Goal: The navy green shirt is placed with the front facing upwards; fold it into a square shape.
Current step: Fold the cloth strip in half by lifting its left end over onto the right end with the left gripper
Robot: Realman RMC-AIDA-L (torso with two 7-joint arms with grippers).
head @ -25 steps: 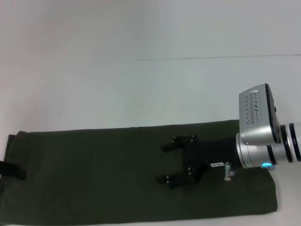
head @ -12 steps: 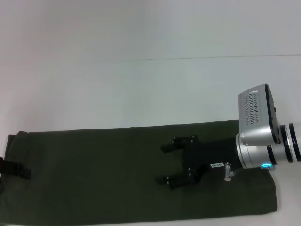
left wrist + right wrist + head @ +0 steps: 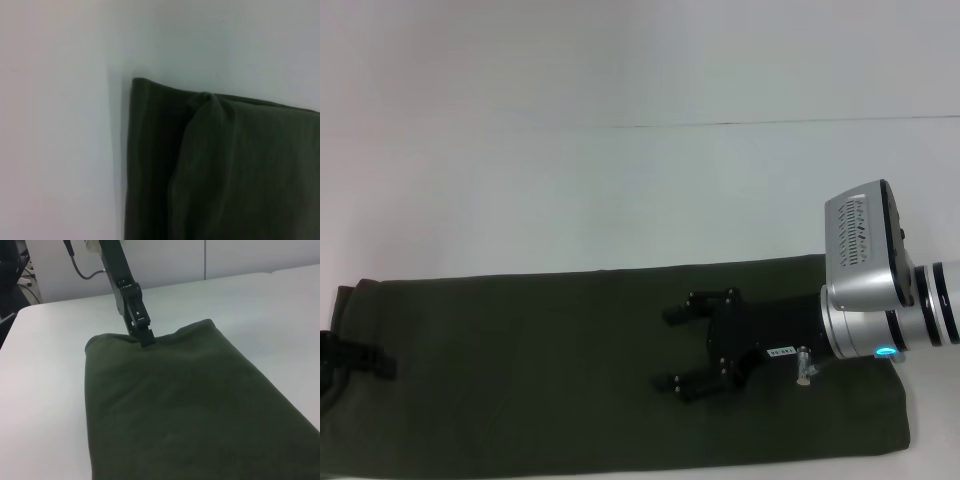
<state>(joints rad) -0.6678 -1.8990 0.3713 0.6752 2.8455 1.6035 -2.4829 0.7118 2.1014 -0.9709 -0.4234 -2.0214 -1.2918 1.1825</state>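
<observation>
Table (image 3: 620, 180) first, white and broad, carrying everything. Across its near half, from nine o'clock to about four o'clock in the head view, lies the shirt (image 3: 540, 370), already narrowed into a long dark green band, no print or collar showing on top. My read: the side folds are done, and what remains is bringing one end over the other to make the square.

Right arm (image 3: 880, 290) comes in from three o'clock, silver wrist over the band's right end. Its right hand (image 3: 672, 346) sits low over the cloth just right of the band's middle, fingers apart and gripping nothing. Whether the tips touch the fabric, I can't tell. That spot looks chosen to pin a crease line, though that's a judgement.

Left hand (image 3: 360, 362) now, out at nine o'clock on the band's far left end. The right wrist view shows it (image 3: 142, 332) as a dark arm reaching down to the end edge of the cloth, tip right at the hem; the hem humps slightly there. Whether those fingers are apart or pinched on fabric cannot be told. The left wrist view shows only that corner of the shirt (image 3: 215, 165), a doubled layer with a small pucker at the edge, flat on the table (image 3: 55, 150).

No containers anywhere in view.
</observation>
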